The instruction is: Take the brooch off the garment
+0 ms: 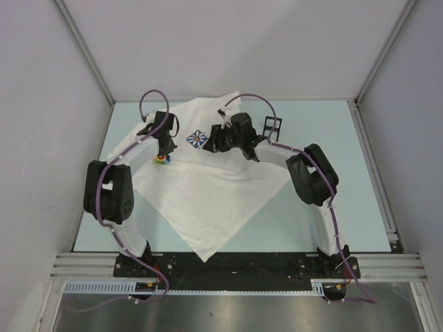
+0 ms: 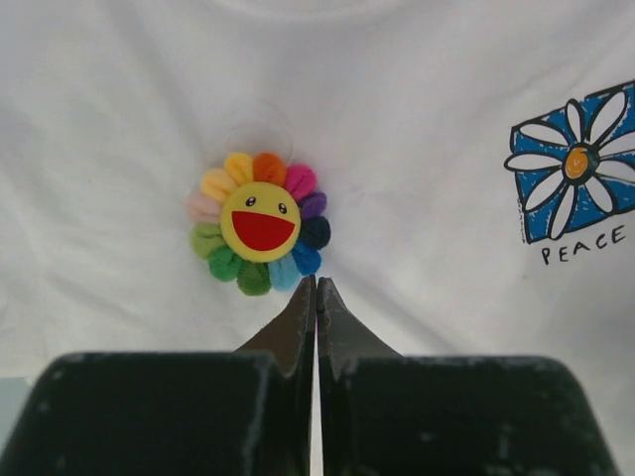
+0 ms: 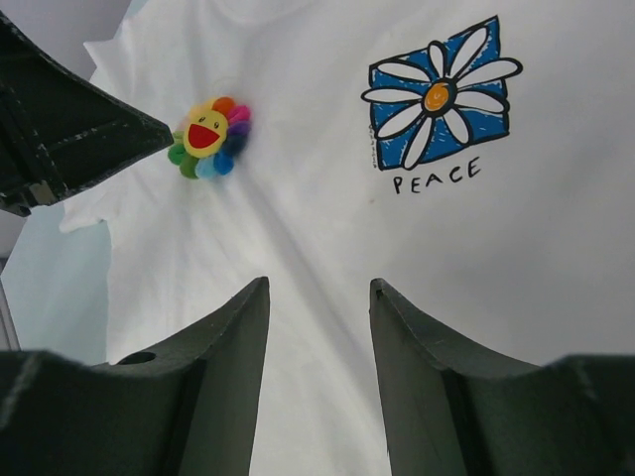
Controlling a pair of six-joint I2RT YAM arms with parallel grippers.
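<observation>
Left wrist view: flower brooch (image 2: 260, 222), pinned to shirt (image 2: 417, 109) toward table's (image 1: 332, 207) far-left corner. Left gripper (image 2: 317, 290) fingers together, empty, just below it; right gripper (image 3: 318, 290) apart. Advice: open, straddle petals, lift squarely.

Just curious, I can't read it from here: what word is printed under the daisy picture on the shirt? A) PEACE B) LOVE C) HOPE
A: in the left wrist view, PEACE is lettered beneath the blue daisy print on the shirt.
</observation>
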